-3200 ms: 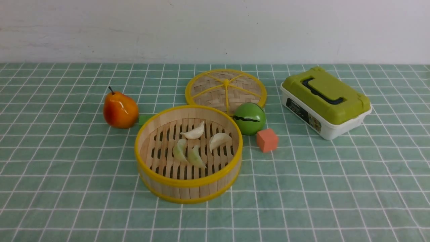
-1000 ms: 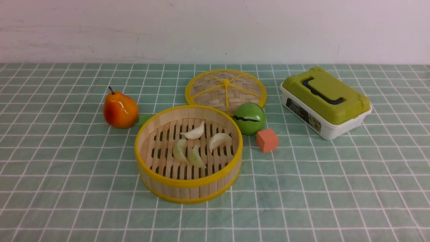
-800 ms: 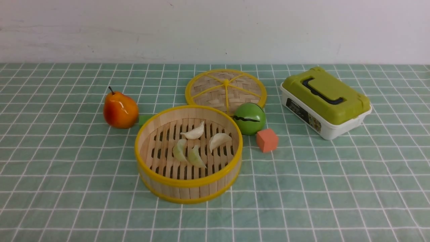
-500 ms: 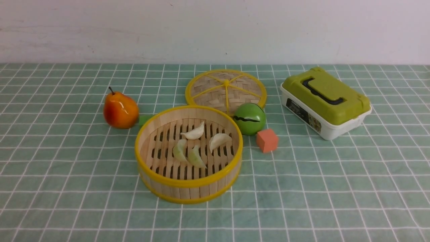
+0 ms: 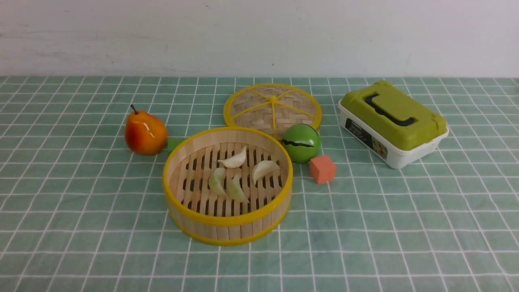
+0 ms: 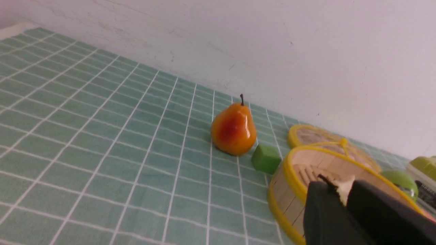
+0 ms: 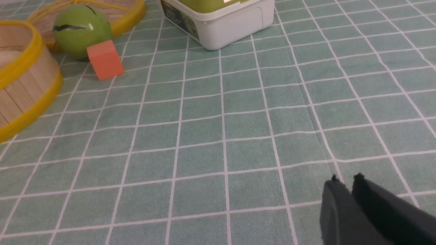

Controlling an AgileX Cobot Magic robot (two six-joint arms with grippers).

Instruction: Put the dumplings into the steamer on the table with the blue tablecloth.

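Front view showed all four dumplings (image 5: 237, 174) lying inside the steamer (image 5: 227, 184). Left gripper (image 6: 342, 190) and right gripper (image 7: 345, 180) both had jaws nearly together, holding nothing.

Bright, even light, soft shadows; glare on the pear (image 5: 145, 132).

From my right wrist camera I see the right claw (image 7: 345, 182) over bare blue tablecloth (image 7: 238, 129), its jaws nearly together and empty. Farther off, an orange cube (image 7: 104, 59) touches a green ball (image 7: 81, 30), between the steamer (image 7: 24, 88) and a white box (image 7: 221, 23).
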